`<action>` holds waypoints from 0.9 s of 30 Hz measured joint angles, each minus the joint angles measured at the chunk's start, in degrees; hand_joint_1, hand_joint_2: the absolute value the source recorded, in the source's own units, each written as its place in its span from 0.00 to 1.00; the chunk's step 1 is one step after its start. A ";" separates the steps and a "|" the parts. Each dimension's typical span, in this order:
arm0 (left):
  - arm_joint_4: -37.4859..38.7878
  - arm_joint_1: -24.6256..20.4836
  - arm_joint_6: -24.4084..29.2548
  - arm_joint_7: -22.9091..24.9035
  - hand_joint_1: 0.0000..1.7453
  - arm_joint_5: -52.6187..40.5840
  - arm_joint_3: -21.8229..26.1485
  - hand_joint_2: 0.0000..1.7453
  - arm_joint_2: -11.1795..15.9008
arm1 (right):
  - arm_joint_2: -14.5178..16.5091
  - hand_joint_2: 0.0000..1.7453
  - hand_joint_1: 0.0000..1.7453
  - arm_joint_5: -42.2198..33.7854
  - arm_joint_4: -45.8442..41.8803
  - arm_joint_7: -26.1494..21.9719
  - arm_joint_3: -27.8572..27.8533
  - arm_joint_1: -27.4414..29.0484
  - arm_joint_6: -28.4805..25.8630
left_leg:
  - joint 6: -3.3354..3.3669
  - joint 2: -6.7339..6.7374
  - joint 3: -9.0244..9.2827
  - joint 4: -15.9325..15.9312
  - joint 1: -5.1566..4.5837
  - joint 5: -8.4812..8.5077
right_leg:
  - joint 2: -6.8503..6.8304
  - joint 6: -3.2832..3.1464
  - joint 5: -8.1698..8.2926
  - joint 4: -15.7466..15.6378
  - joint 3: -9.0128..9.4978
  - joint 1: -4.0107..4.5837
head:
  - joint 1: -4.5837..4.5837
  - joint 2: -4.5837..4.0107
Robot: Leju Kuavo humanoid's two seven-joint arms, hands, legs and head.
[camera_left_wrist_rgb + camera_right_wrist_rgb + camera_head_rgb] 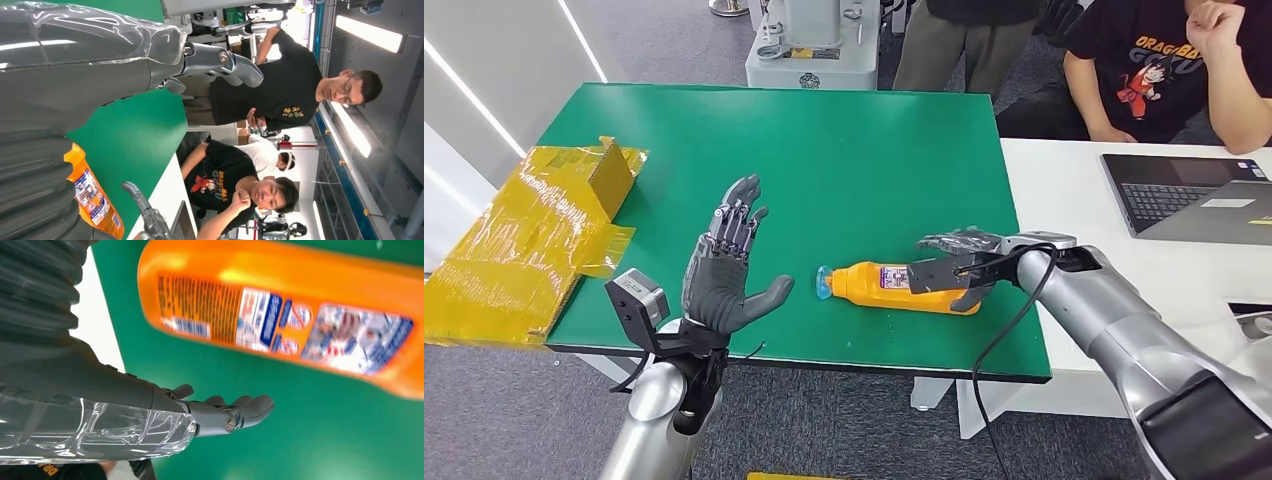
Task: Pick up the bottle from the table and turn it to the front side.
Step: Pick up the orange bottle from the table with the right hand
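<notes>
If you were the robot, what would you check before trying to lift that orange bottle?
1. Orange bottle lying on its side on the green table: ok.
2. Right hand at the bottle's base end: ok.
3. Right hand gripping the bottle: not ok; the right wrist view shows a gap between them.
4. Left hand open, raised beside the blue cap: ok.
5. Label side facing up: cannot tell which is the front.

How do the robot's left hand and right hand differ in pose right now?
The left hand is raised upright, fingers spread, holding nothing. The right hand reaches in low over the lying orange plastic bottle; the right wrist view shows a gap, so no grip yet. Both are over the green table.
</notes>
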 joint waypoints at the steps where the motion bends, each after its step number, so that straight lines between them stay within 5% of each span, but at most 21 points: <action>1: 0.00 0.04 -0.01 0.00 0.00 0.01 0.00 1.00 0.00 | 0.00 1.00 0.00 -0.02 0.20 0.05 0.26 0.30 -0.31 | 0.00 0.00 0.00 0.00 0.00 0.00 | 0.00 0.00 0.00 0.00 0.00 0.00 | 0.00 0.00; 23: 0.00 1.38 0.83 0.01 0.00 0.15 0.00 1.00 0.13 | 0.00 1.00 0.00 -0.24 1.63 -1.44 1.52 6.02 -8.66 | -0.01 0.04 0.03 0.00 0.01 -0.01 | 0.06 0.00 0.00 0.00 0.00 0.00 | 0.00 0.00; 27: 0.00 1.39 0.85 0.00 0.00 0.23 0.00 1.00 0.13 | 0.00 1.00 0.88 0.05 1.71 -1.52 1.67 6.01 -8.93 | -0.01 0.04 0.03 0.00 0.01 -0.01 | 0.06 0.00 0.00 0.00 0.00 0.00 | 0.00 0.00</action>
